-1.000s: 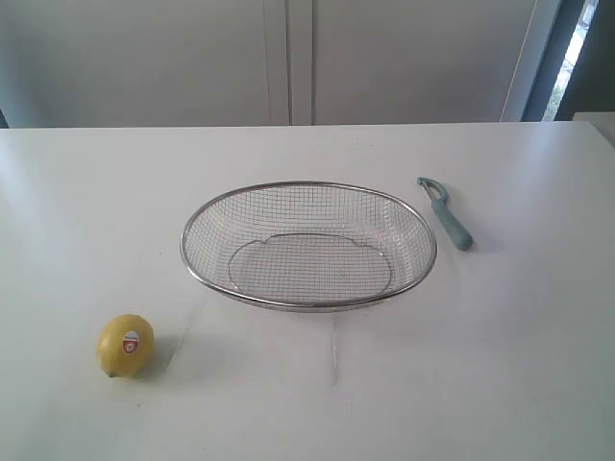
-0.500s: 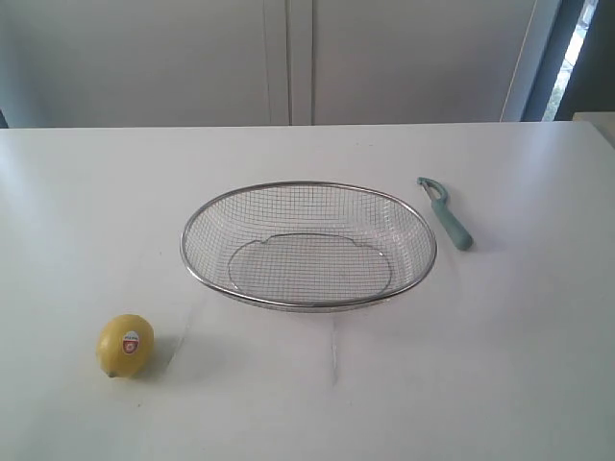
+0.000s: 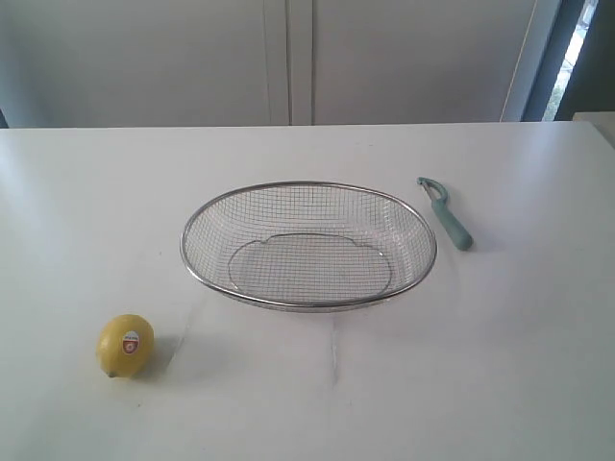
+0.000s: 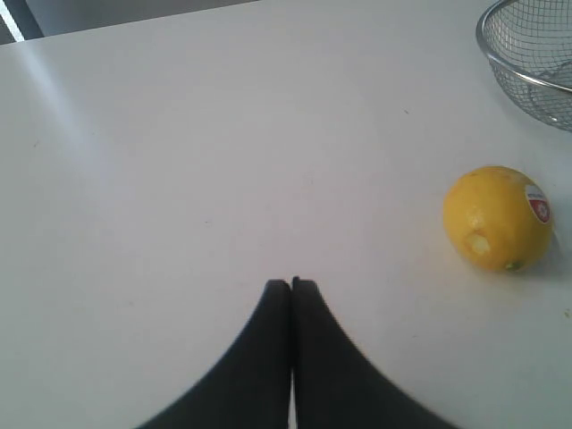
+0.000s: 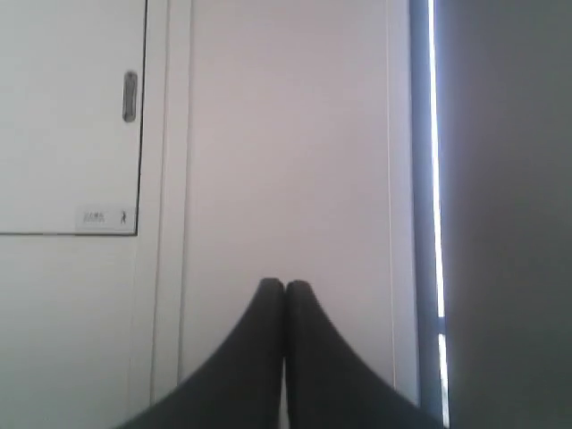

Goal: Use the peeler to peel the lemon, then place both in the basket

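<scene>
A yellow lemon (image 3: 125, 346) with a red-and-white sticker lies on the white table at the front left, apart from the wire-mesh basket (image 3: 307, 184) in the middle. The teal-handled peeler (image 3: 448, 215) lies just right of the basket, blade end pointing away. Neither arm shows in the exterior view. In the left wrist view my left gripper (image 4: 291, 284) is shut and empty over bare table, with the lemon (image 4: 497, 218) off to one side and the basket's rim (image 4: 500, 67) in the corner. My right gripper (image 5: 285, 286) is shut and empty, facing a wall.
White cabinet doors (image 3: 288, 58) stand behind the table's far edge. A dark window frame (image 3: 567, 58) rises at the back right. The right wrist view shows a cabinet door with a handle (image 5: 130, 96) and a bright window strip (image 5: 434, 152).
</scene>
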Motion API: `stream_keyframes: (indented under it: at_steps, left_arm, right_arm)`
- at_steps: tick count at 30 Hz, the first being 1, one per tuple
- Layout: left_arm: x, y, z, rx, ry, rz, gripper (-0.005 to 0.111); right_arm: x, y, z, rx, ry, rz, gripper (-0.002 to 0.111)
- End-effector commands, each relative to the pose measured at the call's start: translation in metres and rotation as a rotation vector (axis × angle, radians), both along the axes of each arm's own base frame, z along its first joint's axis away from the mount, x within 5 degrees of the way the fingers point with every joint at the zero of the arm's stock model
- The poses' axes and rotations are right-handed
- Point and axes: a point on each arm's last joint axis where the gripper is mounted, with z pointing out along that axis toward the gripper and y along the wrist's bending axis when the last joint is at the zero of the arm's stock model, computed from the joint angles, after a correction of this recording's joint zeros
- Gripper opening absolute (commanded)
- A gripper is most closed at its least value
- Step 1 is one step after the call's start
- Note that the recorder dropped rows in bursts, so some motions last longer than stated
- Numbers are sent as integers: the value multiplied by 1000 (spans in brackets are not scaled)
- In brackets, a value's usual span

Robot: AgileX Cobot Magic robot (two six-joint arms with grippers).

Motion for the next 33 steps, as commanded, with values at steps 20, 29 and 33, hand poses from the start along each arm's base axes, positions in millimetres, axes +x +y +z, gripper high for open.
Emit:
stream_keyframes:
  at_steps: [20,29,33]
  left_arm:
    - [0,-1,0,-10,-5,-6,0]
    - [0,-1,0,-10,-5,-6,0]
    - [0,-1,0,-10,-5,-6,0]
  right_arm:
    - [-6,0,8,-5,-110,-2,0]
    - [-5,0,7,86,-94,56,0]
    - [-5,0,7,86,-101,56,0]
